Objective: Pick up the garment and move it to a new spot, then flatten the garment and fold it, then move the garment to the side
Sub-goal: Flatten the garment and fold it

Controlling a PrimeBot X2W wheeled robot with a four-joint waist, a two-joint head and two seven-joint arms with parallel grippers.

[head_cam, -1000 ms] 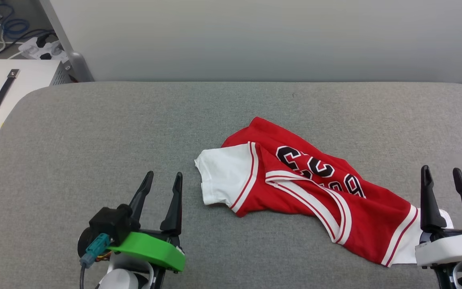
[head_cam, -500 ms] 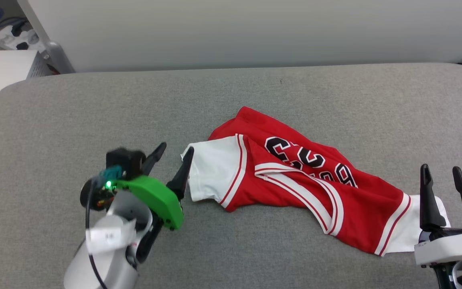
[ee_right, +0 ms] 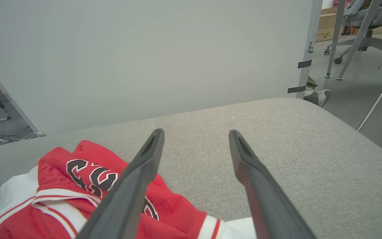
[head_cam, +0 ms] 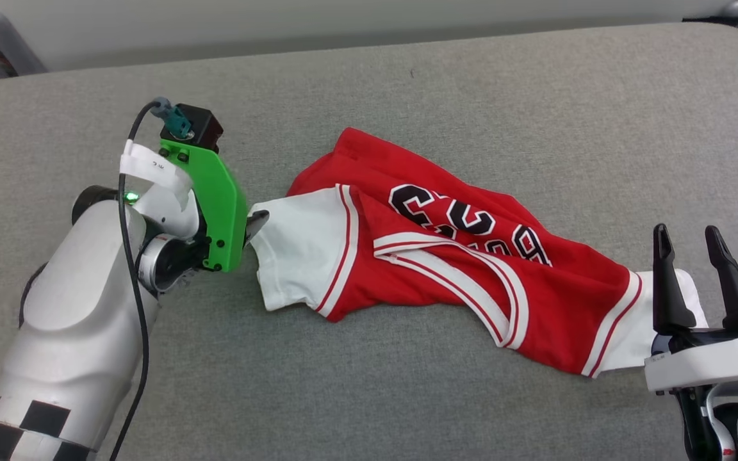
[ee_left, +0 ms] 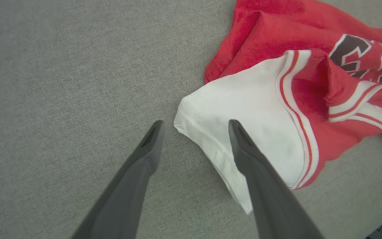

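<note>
Garment (head_cam: 446,256): crumpled at the middle of your grey padded surface (head_cam: 407,397), white sleeves at 9 and 4 o'clock.
Left gripper (ee_left: 195,122): released, fingers straddling the 9 o'clock sleeve's corner.
Right gripper (head_cam: 686,229): released, empty, at the 4 o'clock sleeve.

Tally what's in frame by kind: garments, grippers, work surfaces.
Garment: 1
Grippers: 2 (left gripper, right gripper)
Grey padded table: 1
Total: 4
</note>
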